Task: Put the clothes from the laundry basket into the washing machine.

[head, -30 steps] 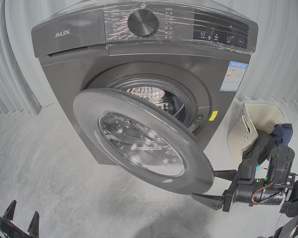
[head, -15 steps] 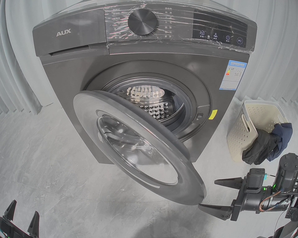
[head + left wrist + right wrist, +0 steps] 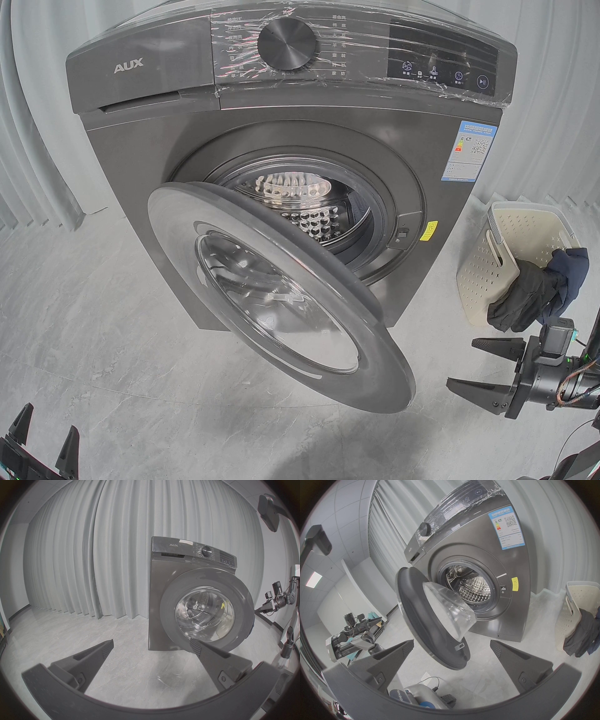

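Now, right end effector [image 3: 460,361] open, empty, between door [image 3: 281,294] edge and laundry basket [image 3: 531,209]. Clothes [image 3: 531,300] hang over the basket's rim, right of washing machine [image 3: 156,144]. Risk: hanging cloth drags, tipping the basket; loaded arm could clip the open door.

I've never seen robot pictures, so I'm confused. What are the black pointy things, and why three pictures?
Those are the robot's hands, called grippers. One picture comes from a camera on its head: it shows the washing machine with its round door open, the right gripper beside the door and the left gripper low in the corner. The other two come from cameras on its wrists, looking out over each gripper. Both grippers are open, holding nothing. On the floor sits a white laundry basket with dark clothes hanging over its edge.
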{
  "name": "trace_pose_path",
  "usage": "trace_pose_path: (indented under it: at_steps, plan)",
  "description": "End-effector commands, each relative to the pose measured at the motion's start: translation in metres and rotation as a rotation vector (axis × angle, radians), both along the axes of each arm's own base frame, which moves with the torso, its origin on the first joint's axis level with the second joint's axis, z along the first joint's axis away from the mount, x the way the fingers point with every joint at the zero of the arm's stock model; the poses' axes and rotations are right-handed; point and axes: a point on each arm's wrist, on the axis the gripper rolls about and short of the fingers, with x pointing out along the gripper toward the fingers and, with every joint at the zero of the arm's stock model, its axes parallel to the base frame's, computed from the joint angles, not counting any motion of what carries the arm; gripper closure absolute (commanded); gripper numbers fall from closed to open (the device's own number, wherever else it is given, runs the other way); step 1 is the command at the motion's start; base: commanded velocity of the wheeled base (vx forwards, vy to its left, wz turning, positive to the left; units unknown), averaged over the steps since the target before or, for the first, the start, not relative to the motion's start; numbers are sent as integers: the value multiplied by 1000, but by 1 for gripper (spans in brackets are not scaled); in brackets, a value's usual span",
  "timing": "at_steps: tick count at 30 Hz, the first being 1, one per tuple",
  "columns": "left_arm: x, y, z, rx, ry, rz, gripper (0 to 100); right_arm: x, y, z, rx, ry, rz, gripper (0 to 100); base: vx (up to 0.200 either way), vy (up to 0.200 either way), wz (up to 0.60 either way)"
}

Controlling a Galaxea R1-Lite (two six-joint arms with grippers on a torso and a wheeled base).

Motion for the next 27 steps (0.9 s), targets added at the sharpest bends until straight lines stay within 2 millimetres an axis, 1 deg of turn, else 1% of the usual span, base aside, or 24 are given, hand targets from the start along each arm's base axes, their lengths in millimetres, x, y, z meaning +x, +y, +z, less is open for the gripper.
trace_pose_path:
  at_steps: [1,4,5,6,7,8,11,12,13,16,20,24,27]
  plan:
    - [0,0,-5,0,4,0,0,25,6,-11,-42,64,-36,0,0,0,0]
    - [0,0,-5,0,4,0,0,40,16,-14,-75,81,-84,0,0,0,0]
    - [0,0,-5,-1,2,0,0,43,18,-15,-80,84,-90,0,0,0,0]
    - [0,0,-5,0,2,0,0,49,26,-17,-93,92,-97,0,0,0,0]
    - [0,0,-5,0,2,0,0,50,27,-17,-95,92,-97,0,0,0,0]
    - [0,0,-5,0,2,0,0,53,34,-17,-98,85,-84,0,0,0,0]
    - [0,0,-5,-1,5,0,0,52,44,-17,-101,72,-49,0,0,0,0]
    - [0,0,-5,-1,5,0,0,52,44,-17,-101,72,-49,0,0,0,0]
    - [0,0,-5,0,2,0,0,49,53,-19,-102,72,-8,0,0,0,0]
    - [0,0,-5,-1,4,0,0,40,63,-21,-105,67,46,0,0,0,0]
    - [0,0,-5,-1,4,0,0,33,69,-18,-104,46,51,0,0,0,0]
    - [0,0,-5,0,2,0,0,35,70,-18,-102,49,45,0,0,0,0]
    - [0,0,-5,0,4,0,0,50,73,-18,-99,46,-3,0,0,0,0]
